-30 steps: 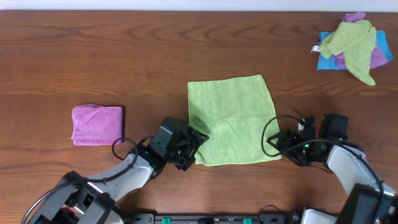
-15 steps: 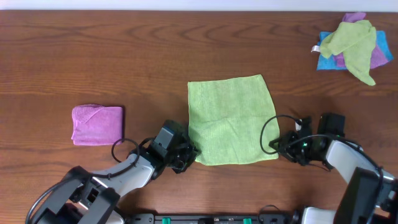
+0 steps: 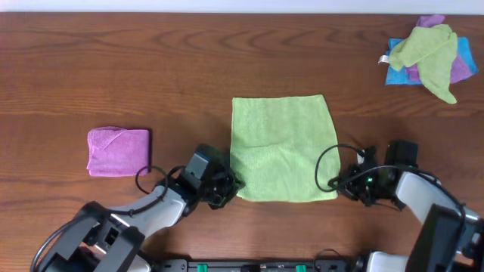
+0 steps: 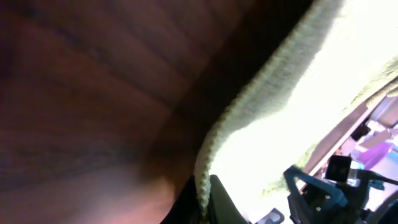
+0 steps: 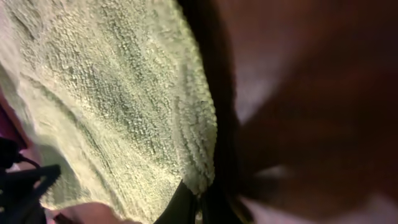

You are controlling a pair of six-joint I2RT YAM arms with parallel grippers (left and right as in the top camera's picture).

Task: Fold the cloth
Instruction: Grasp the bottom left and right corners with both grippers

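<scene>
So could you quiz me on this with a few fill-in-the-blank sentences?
1. The cloth spread flat in the middle is ____.
2. The folded cloth to its left is ____.
3. The left fingers and right fingers each sit at a near ____ of the flat cloth.
4. The pile of loose cloths lies far off on the robot's ____ side.
Missing words: green; pink; corner; right.

Overexposed cloth (image 4: 311, 81) hem runs diagonally over dark wood table (image 4: 81, 93); end effector (image 4: 205, 200) pinches lower corner.
</scene>
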